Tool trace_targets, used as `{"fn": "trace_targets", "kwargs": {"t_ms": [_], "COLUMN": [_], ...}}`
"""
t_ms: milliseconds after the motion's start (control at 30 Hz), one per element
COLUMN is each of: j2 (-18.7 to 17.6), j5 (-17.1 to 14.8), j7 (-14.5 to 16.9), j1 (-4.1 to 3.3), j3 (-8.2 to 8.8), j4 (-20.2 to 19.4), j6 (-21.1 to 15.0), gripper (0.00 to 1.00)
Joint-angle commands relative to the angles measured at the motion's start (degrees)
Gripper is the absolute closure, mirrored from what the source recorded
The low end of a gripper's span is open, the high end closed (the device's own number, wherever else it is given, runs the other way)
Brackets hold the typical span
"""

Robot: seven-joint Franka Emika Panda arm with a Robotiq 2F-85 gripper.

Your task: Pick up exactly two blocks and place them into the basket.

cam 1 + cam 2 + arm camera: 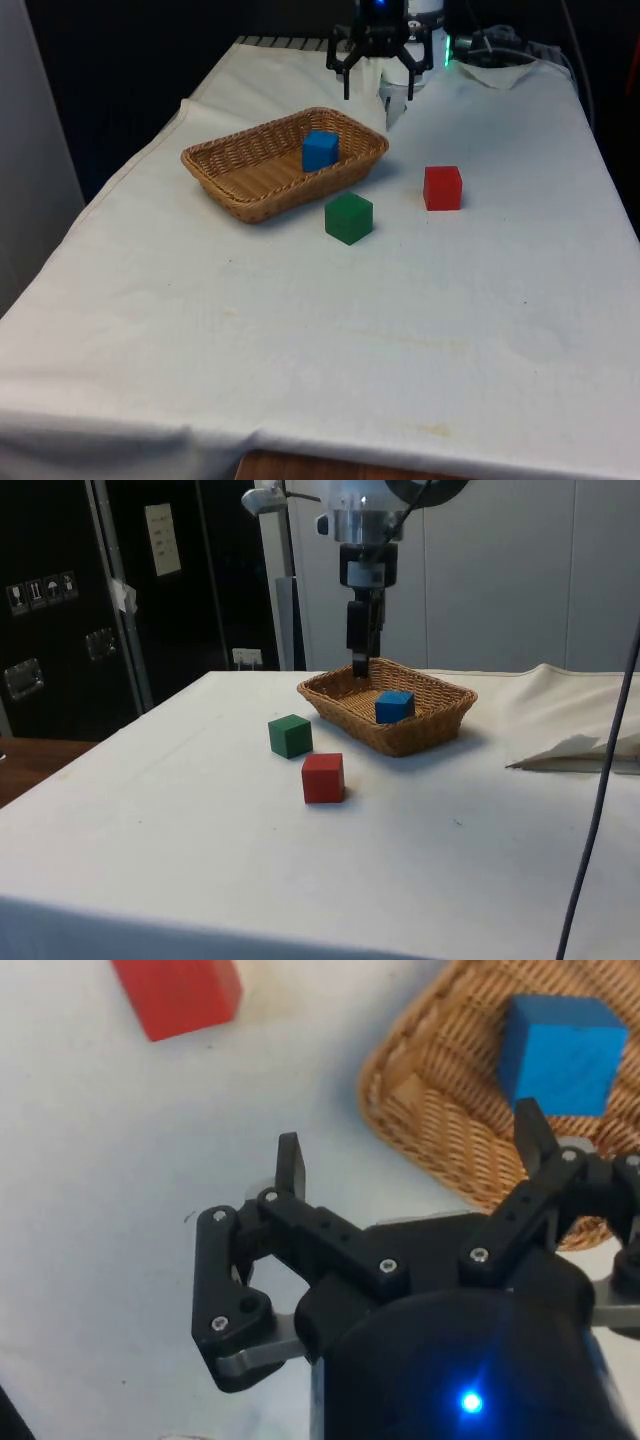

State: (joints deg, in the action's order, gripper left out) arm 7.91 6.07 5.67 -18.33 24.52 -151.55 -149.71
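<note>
A: What surface is this?

B: A table (300, 340) under a white cloth, lightly wrinkled, with dark cabinets behind it in the side view and a pale wall beyond.

A: And where does the gripper hang?

B: The gripper (377, 88) hovers above the table's far end, released, its two fingers spread wide with nothing between them. In the side view the gripper (362, 645) stands over the far rim of the basket (440, 695).

A: Where are the blocks relative to it?

B: The blue block (320, 150) lies inside the basket (240, 165), below the gripper and a little toward the front view's left. The green block (348, 218) sits on the cloth just beside the basket's near rim. The red block (442, 187) stands near it, toward the front view's right, apart from both. In the wrist view the blue block (560, 1052) shows just past one finger, the red block (180, 995) well off past the other.

A: Counts?

B: Three blocks, one of each colour: one in the basket, two on the table. One basket, woven and rectangular.
</note>
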Motion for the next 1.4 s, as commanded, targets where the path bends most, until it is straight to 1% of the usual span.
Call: {"fn": "trace_targets", "kwargs": {"t_ms": [0,33,67,100,267,300,333,367,400,533,567,600,633,700,833,867,900,1033,1067,1100,1133,1167,1200,1367], "j2": [0.1,0.1,0.1,0.1,-0.4,0.2,-0.5,-0.7,-1.2,-2.7,-3.5,-3.2,-3.9,-4.9,-6.9,-7.0,-7.8,-9.9,-11.3,-11.9,-12.7,-11.7,-13.5,-16.8], "j5": [0.6,0.0,0.5,0.3,-0.2,-0.1,-0.3,-0.5,-0.6,-1.1,-1.3,-0.7,-1.4,-1.7,-2.2,-1.5,-2.2,-2.4,-2.6,-2.8,-3.1,-1.9,-3.4,-4.8], "j7": [-1.5,-0.5,-1.9,-2.7,-4.6,-4.0,-5.0,-5.4,-6.1,-7.6,-8.3,-8.1,-8.5,-9.2,-10.4,-10.7,-11.1,-12.4,-12.8,-13.0,-12.9,-13.3,-12.9,-12.2], "j1": [-0.06,0.0,-0.11,-0.23,-0.57,-0.23,-0.63,-0.69,-0.74,-0.97,-0.97,-0.57,-0.92,-1.03,-1.09,-0.69,-1.03,-1.03,-0.97,-0.97,-0.86,-0.69,-0.8,-0.52], "j3": [-0.86,-0.46,-1.38,-2.23,-4.58,-4.3,-5.04,-5.44,-6.36,-8.14,-9.05,-9.0,-9.45,-10.37,-12.15,-12.61,-13.01,-14.61,-15.3,-15.64,-15.93,-15.64,-16.21,-16.9], "j4": [0.2,0.0,0.3,0.3,0.7,0.2,0.9,1.0,1.3,2.2,2.8,2.5,3.0,3.6,5.0,5.2,5.7,7.2,8.1,8.5,8.9,8.5,9.4,10.9], "j6": [0.6,0.1,0.6,0.6,0.6,0.2,0.6,0.6,0.5,0.2,0.1,0.1,0.1,-0.1,-0.3,-0.1,-0.4,-0.6,-0.7,-0.9,-1.1,-0.5,-1.3,-2.8], "gripper": [0.0,0.0,0.0,0.0,0.0,0.0,0.0,0.0,0.0,0.0,0.0,0.0,0.0,0.0,0.0,0.0,0.0,0.0,0.0,0.0,0.0,0.0,0.0,0.0]}}
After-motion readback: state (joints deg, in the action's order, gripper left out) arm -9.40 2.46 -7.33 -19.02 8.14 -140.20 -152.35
